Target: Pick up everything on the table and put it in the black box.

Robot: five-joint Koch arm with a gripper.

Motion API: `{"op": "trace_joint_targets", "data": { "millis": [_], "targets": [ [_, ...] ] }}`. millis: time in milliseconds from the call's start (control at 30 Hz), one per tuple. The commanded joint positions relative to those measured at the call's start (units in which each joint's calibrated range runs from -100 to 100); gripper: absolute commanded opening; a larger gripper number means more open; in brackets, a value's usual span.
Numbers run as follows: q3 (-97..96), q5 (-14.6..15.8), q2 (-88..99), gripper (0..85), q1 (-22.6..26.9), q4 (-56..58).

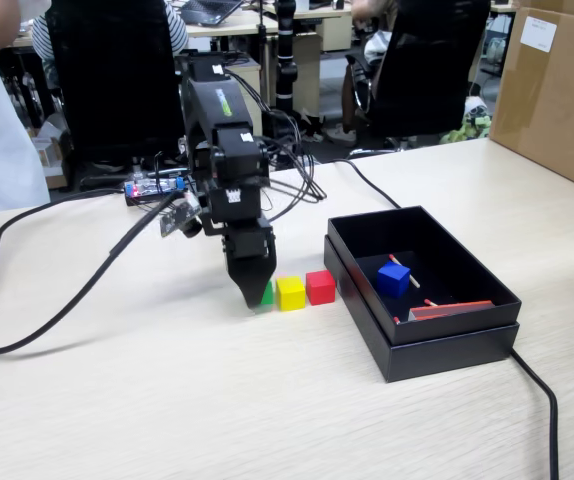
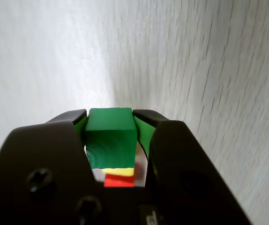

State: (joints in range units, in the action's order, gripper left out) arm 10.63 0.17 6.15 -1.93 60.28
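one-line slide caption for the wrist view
Wrist view: gripper jaws closed on the green cube on the table, yellow cube and red cube behind.

Yellow cube (image 1: 290, 292) touches green cube (image 1: 266, 294) rightward in the fixed view; leftward table (image 1: 117, 400) lies bare.

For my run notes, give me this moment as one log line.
step: grasp green cube | gripper: jaws shut on it, at table | blue cube: in black box | yellow cube, red cube: waiting

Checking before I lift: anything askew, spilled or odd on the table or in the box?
One oddity: the blue cube sits tilted in the black box, leaning on a thin stick. The end effector brackets the green cube squarely.
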Motion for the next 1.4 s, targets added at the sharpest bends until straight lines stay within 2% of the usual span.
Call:
{"op": "trace_joint_targets", "data": {
  "millis": [0,200,267,400,533,800,1133,1233,1367],
  "targets": [
    [3.96,-0.68,13.19,12.9,0.1,-0.28],
    [6.68,-0.49,26.15,12.9,5.03,0.84],
    [7.32,0.05,28.1,12.9,8.01,0.93],
    [9.95,1.37,26.73,13.0,12.75,1.1],
    [15.02,2.83,16.05,13.0,17.24,1.1],
    [20.73,3.96,-0.93,13.3,19.1,1.19],
    [15.48,4.1,-9.42,14.0,18.61,1.88],
    [15.2,4.1,-11.6,22.3,18.56,3.44],
    [15.93,4.25,-14.24,23.1,18.41,3.7]
  ]
}}
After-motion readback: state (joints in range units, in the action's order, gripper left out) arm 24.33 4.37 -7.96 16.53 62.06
